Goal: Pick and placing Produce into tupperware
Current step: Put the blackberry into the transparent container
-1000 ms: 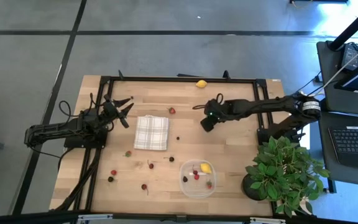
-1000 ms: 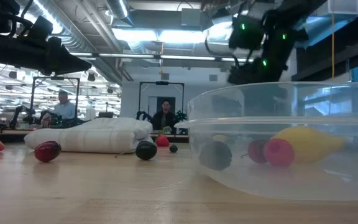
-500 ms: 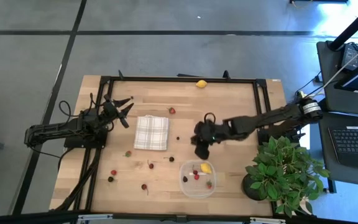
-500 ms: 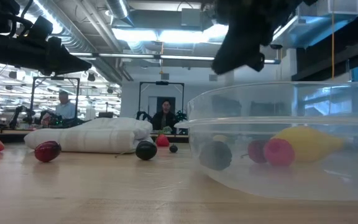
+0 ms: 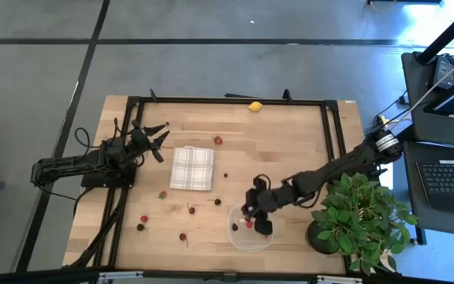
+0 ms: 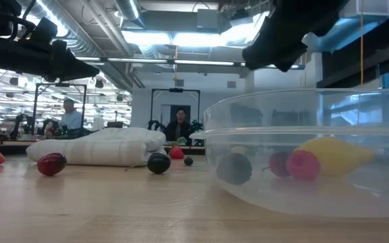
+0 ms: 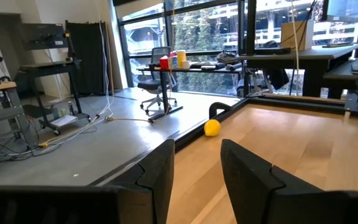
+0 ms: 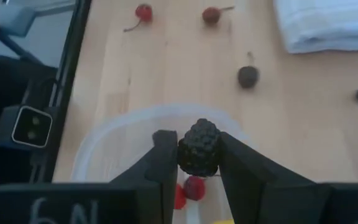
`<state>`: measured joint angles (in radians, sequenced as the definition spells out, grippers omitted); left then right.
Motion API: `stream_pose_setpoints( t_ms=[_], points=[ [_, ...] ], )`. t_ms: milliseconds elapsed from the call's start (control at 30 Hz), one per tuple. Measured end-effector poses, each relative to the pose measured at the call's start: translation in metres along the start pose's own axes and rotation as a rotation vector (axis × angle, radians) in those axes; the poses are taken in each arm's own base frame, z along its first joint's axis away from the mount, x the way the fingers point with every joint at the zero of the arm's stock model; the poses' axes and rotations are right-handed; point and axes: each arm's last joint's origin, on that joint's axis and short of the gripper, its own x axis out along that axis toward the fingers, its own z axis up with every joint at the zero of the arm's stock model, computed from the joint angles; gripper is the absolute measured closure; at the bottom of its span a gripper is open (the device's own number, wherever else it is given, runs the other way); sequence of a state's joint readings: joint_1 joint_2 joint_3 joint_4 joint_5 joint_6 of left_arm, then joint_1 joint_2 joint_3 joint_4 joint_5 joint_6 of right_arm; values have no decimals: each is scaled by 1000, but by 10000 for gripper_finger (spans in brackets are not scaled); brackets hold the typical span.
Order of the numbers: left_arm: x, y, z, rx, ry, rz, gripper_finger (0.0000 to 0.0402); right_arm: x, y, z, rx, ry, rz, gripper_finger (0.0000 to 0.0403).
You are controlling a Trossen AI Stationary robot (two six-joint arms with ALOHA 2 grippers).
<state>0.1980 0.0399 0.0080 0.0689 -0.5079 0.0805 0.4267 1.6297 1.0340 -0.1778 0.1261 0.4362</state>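
The clear tupperware (image 5: 251, 227) sits near the table's near edge; in the low view it (image 6: 309, 152) holds a yellow lemon (image 6: 333, 154), a red berry (image 6: 302, 165) and a dark one (image 6: 235, 167). My right gripper (image 8: 197, 165) hovers over its rim (image 8: 114, 127), shut on a black bumpy berry (image 8: 199, 148). Loose berries lie on the wood, such as a dark one (image 8: 248, 76) and red ones (image 5: 143, 218). A second lemon (image 5: 254, 106) rests at the far edge. My left gripper (image 5: 158, 142) waits open, left of the cloth. My right gripper pinches the black berry by its two sides (image 8: 183, 152) between both fingers, whose ends point down toward the tupperware. The berry is lifted clear, above the container's opening.
A white-and-grey checked folded cloth (image 5: 191, 167) lies left of centre. A leafy potted plant (image 5: 359, 214) stands at the near right corner, close to my right arm. A black frame (image 5: 227, 100) borders the table. People sit in the room beyond (image 6: 178, 125).
My right gripper has swept from the table's far middle toward the near edge and risen over the tupperware, carrying the black berry with it. The left arm has kept still.
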Motion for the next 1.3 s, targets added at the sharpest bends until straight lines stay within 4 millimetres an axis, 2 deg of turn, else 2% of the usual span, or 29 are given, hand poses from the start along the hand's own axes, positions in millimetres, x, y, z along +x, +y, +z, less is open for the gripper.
stream_pose_setpoints(
  t_ms=[300,600,933,1300],
  points=[
    [0,0,0,0,0,-1,276,34,14,-14,-17,-4,55,295],
    [0,0,0,0,0,-1,276,57,11,-28,60,65,64,298],
    [0,0,0,0,0,-1,276,59,11,-30,84,76,68,280],
    [0,0,0,0,0,-1,276,59,11,-30,83,76,67,283]
  ],
)
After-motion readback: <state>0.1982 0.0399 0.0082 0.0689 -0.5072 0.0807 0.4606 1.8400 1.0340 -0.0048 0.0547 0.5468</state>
